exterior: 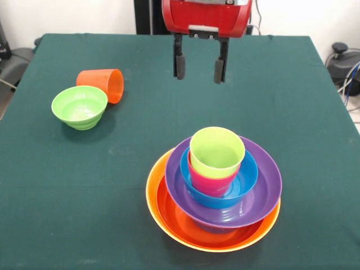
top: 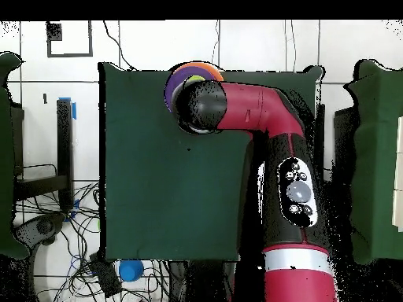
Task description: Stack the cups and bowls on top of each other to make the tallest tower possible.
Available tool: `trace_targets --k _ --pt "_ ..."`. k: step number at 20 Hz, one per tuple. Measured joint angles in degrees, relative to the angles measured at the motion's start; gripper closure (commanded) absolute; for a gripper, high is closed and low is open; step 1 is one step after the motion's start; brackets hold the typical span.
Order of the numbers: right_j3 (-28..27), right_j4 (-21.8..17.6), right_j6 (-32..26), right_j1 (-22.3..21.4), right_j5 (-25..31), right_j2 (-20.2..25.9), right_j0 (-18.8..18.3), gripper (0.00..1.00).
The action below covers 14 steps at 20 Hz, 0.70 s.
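Observation:
The tower stands near the front of the table. It has a yellow-orange bowl at the base, then a red-orange bowl, a purple bowl and a blue bowl. Nested upright in the blue bowl are a pinkish red cup and, inside that, a lime green cup. My gripper hangs open and empty behind and above the tower. An orange cup lies on its side at the left, touching a small green bowl. In the overhead view my arm covers most of the purple bowl.
The green tablecloth covers the whole table. In the overhead view a blue round object lies off the table among cables on the floor. Dark equipment sits beyond the right table edge.

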Motion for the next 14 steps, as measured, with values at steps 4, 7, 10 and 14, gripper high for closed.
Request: trace_targets --k 4,7,10,14 --pt "-1.32 -1.14 0.0 0.16 2.98 -0.42 0.33 0.0" --pt "-2.13 -1.88 0.0 0.52 4.39 -0.68 0.35 0.0" --pt "-2.92 -2.56 0.0 1.55 4.5 -1.11 0.4 0.0" --pt "-3.52 -3.25 0.0 3.29 4.27 -1.94 0.7 0.0"
